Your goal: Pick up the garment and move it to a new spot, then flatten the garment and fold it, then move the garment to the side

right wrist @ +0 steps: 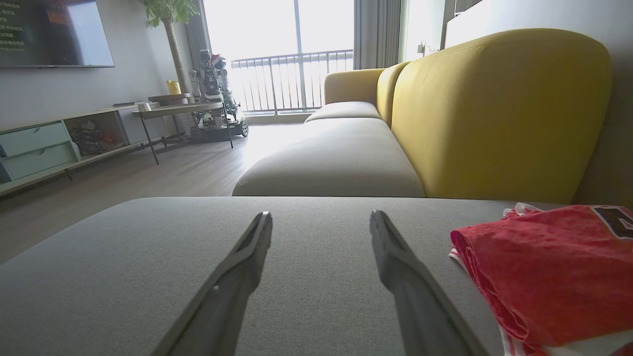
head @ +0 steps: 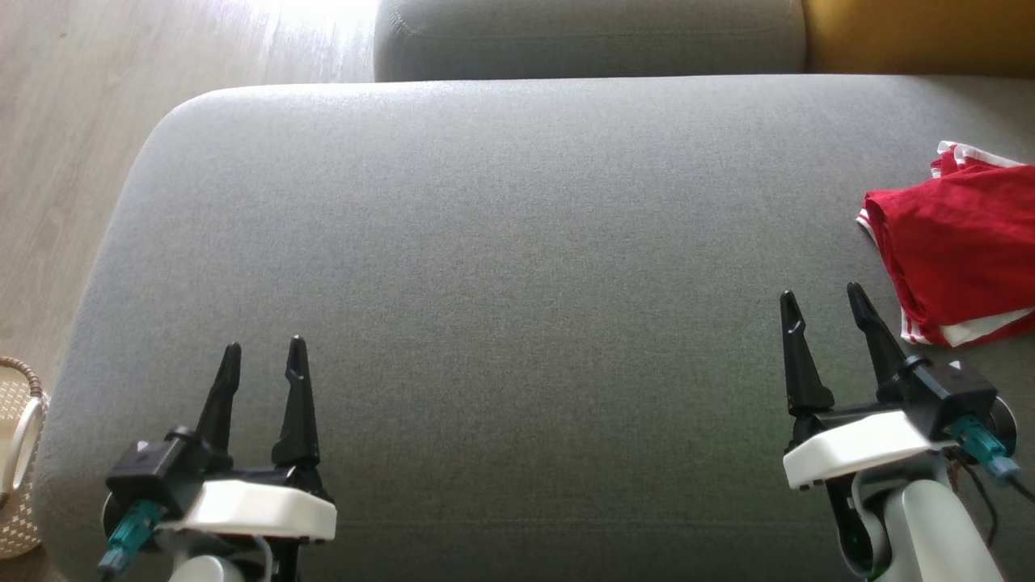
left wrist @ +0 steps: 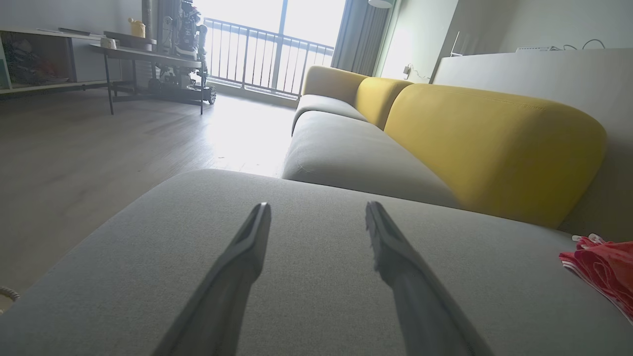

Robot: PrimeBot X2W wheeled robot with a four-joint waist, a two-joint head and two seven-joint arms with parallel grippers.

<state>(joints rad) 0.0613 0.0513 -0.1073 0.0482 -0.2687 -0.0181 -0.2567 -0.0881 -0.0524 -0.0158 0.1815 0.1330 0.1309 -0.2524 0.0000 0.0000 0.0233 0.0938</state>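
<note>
Your left end effector [head: 265, 343] and right end effector [head: 821, 291] hover wide open and empty over the grey sofa seat [head: 517, 242], and the red garment [head: 958, 242] at its right edge looks folded, though partly cropped, so probably you need only back away.

The left gripper [head: 264, 343] and right gripper [head: 821, 291] each bore two long, black fingers [head: 297, 404] that tapered to narrow tips with a small notch near the end. Behind each sat a rounded white wrist housing [head: 259, 509], with a boxy black block [head: 149, 477] and a teal plug [head: 129, 529] beside it. A thin dark cable [head: 988, 508] ran beside the pale grey forearm [head: 930, 525].
</note>
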